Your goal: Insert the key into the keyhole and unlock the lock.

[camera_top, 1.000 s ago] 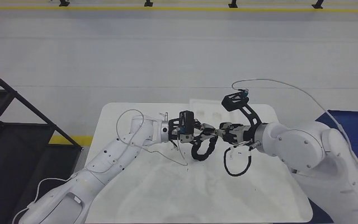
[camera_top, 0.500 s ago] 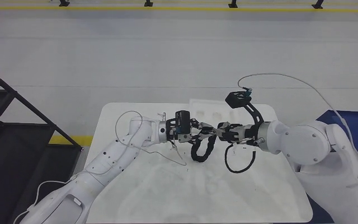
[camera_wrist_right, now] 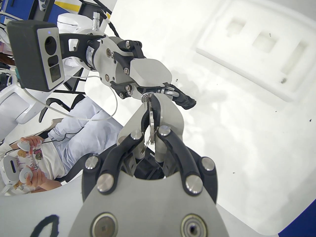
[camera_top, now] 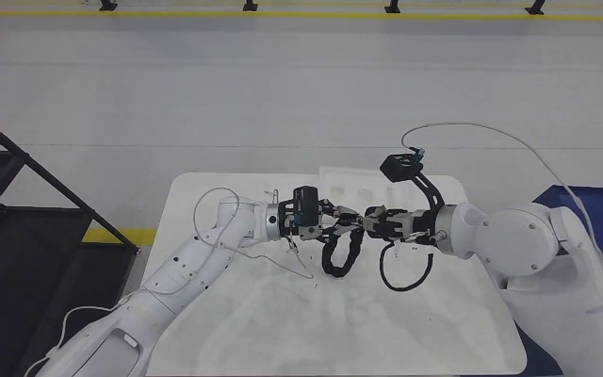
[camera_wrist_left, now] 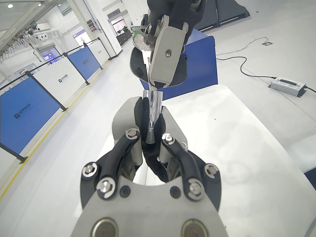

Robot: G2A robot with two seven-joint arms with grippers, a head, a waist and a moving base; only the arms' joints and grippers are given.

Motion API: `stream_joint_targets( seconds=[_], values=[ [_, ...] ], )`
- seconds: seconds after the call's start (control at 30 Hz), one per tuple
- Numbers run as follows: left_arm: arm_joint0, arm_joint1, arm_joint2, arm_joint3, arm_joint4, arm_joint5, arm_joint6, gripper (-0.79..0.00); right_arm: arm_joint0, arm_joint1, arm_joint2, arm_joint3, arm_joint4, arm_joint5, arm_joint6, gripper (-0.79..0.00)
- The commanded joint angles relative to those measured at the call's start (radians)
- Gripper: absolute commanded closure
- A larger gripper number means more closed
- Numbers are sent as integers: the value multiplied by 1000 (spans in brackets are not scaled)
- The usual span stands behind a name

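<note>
top view: the left gripper (camera_top: 329,224) and the right gripper (camera_top: 371,224) face each other tip to tip above the middle of the white surface (camera_top: 283,320), somewhat nearer its far edge. the left gripper's fingers are closed on the lock (camera_top: 341,254), whose black cable hangs in a loop beneath them towards the surface. the right gripper's fingers are pinched on the key (camera_top: 356,223), which is very small in this view and lies in the short gap between the two grippers. a white foam tray (camera_top: 344,181) lies at the far edge of the surface, just behind the grippers.

left wrist view: the left gripper (camera_wrist_left: 150,114) has its fingers (camera_wrist_left: 172,129) narrowed around the lock (camera_wrist_left: 153,107), gripping its chrome cylinder and the black cable beside it. the cylinder's end sticks out past the fingertips. the right gripper (camera_wrist_left: 150,70) comes in from the opposite side, its fingers clamped on the head of the key (camera_wrist_left: 144,45). the blade points at the cylinder's end and its tip meets it; i cannot tell how deep it sits.

right wrist view: the right gripper (camera_wrist_right: 155,110) holds the key (camera_wrist_right: 151,122) edge-on between its narrowed fingers (camera_wrist_right: 172,117). the blade tip touches the round end face of the lock (camera_wrist_right: 147,96). the left gripper (camera_wrist_right: 158,88) grips the lock from the other side, and a stub of black cable pokes out past it. the foam tray (camera_wrist_right: 246,57), with rectangular pockets, lies on the surface (camera_wrist_right: 222,136) beyond.
</note>
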Motion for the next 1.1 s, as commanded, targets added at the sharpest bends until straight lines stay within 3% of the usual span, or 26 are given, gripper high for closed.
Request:
stream_joint_targets(
  seconds=[0.0, 0.4, 0.43, 0.47, 0.57, 0.8, 1.0, 1.07],
  values=[
    [1, -1, -2, 0, 2, 0, 2, 0, 0, 1, 0, 3, 2, -1, 0, 0],
    [7, -4, -11, -2, 15, 0, 16, 0, 5, 2, -10, 16, 12, -4, -1, 0],
    [8, -5, -12, -2, 15, -1, 17, 0, 5, 2, -11, 18, 17, -5, -1, -58],
    [8, -5, -12, -1, 16, -1, 19, 0, 6, 2, -11, 20, 20, -6, 0, -197],
    [10, -6, -15, 1, 16, -4, 21, 0, 8, 2, -14, 25, 26, -8, -1, -259],
    [15, -9, -18, 19, 5, -14, 35, 0, 15, 2, -4, 44, 65, -22, -13, -225],
    [11, -17, -13, 44, -6, -23, 47, 0, 14, 4, 5, 65, 92, -33, -23, -15],
    [8, -19, -13, 58, -5, -18, 46, 0, 14, 5, 8, 82, 93, -38, -28, 0]
  ],
)
